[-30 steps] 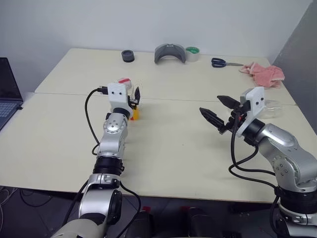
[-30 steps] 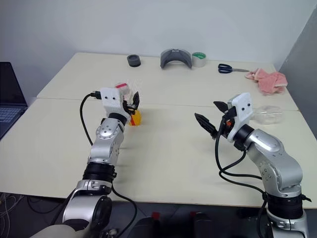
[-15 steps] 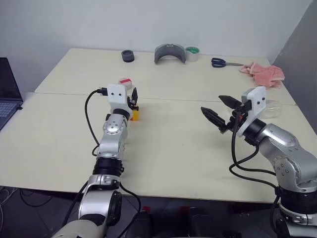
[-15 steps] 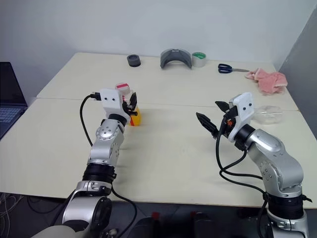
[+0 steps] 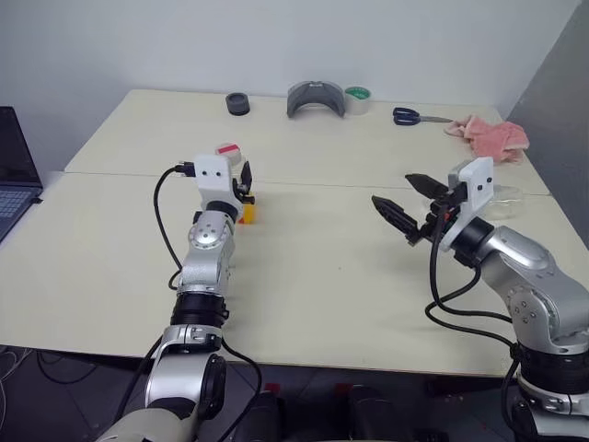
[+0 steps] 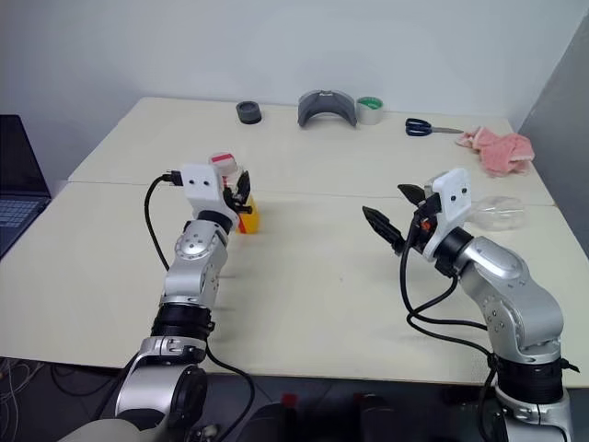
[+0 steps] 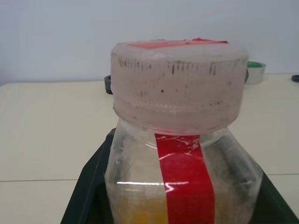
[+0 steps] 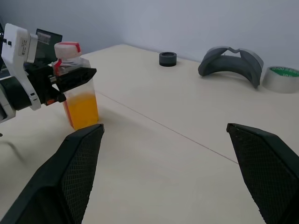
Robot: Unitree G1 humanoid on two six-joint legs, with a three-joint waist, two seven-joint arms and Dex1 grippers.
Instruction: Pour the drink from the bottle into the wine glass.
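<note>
The bottle stands upright on the left half of the table, clear with a red stripe and a red-and-white cap. The orange drink fills its lower part. My left gripper is shut on the bottle just below the cap, with a black finger on either side. My right gripper hangs open and empty over the right half of the table, pointing towards the bottle. The wine glass is a clear shape on the table behind my right wrist, partly hidden.
Along the far edge lie a black roll, a grey curved piece, a green-and-white tape roll, scissors and a pink cloth. A laptop sits off the left side.
My left gripper's fingers have closed in onto the bottle. The right arm has not moved.
</note>
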